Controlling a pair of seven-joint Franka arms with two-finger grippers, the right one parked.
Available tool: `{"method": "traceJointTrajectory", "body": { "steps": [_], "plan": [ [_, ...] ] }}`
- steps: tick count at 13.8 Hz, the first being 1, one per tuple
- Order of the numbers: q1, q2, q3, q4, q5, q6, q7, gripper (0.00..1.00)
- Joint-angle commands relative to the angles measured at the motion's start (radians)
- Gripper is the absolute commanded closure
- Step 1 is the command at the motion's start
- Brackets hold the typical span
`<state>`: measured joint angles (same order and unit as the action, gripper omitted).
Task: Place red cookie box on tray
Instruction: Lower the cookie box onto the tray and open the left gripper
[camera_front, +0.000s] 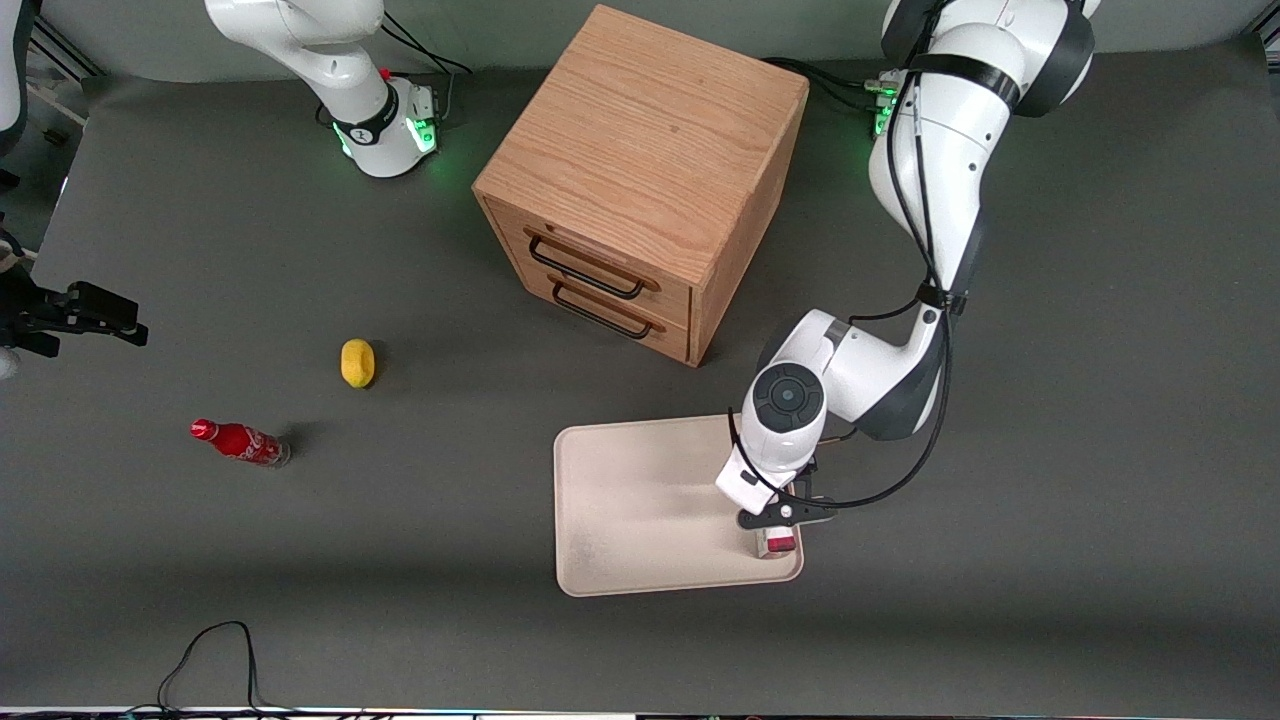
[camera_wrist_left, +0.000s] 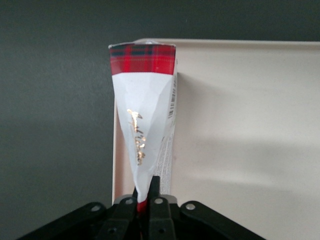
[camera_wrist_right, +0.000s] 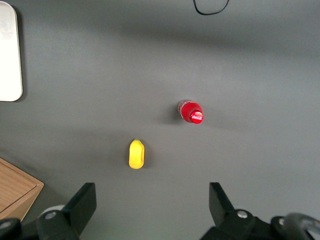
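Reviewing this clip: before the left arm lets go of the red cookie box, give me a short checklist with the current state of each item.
1. Grip: gripper over the tray's corner, fingers shut on the red cookie box at one end. Ok.
2. Box over the tray: its lower end sits by the rim at a corner. Ok, but marginal.
3. Box resting on the tray surface: cannot tell.
4. Box orientation: held on end, not flat; may topple on release. Not ok.
5. Wooden drawer cabinet, lemon and red soda bottle stand apart from the tray. Ok.
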<state>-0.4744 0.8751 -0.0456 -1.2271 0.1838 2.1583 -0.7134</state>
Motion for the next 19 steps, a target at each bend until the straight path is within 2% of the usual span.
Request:
{"method": "traceJointTrajectory", "body": {
  "steps": [1,7,11,14,19],
  "plan": [
    [-0.006,-0.007,0.007,-0.014,0.068,0.035,-0.029,0.0],
    [-0.003,-0.048,0.0,-0.005,0.048,0.0,-0.054,0.0],
    [-0.012,-0.165,-0.011,0.043,0.013,-0.2,-0.054,0.0],
    [-0.003,-0.29,-0.01,0.043,-0.05,-0.296,-0.044,0.0],
    [-0.001,-0.45,-0.014,0.043,-0.06,-0.445,0.055,0.0]
  ]
}}
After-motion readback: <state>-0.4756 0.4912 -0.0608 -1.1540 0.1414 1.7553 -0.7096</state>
